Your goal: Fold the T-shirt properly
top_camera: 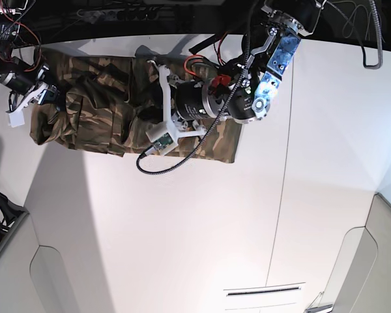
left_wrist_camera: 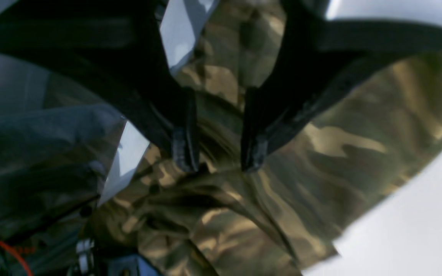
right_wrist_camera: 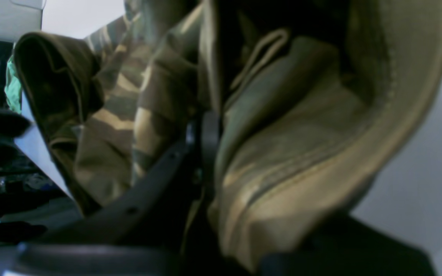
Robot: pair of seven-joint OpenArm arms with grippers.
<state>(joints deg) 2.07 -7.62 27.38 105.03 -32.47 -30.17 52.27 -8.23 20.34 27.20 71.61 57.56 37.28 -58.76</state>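
Lying rumpled, one T-shirt point(top_camera: 94, 124) meets two grippers: left point(left_wrist_camera: 218, 163) jaws parted, right point(right_wrist_camera: 202, 153) seemingly pinching cloth

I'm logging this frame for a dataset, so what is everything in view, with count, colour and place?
T-shirt: one, camouflage of brown, tan, olive and dark patches, spread along the far edge of the table, bunched at the left end.
Table: one, white, filling most of the base view.
Cables: several, black and red, around the arm over the T-shirt.
Right gripper: one, black, shut on the T-shirt's folded hem, at the base view's left end.
Left gripper: one, black, jaws apart well above the T-shirt's fabric, on the base view's right side of the T-shirt.
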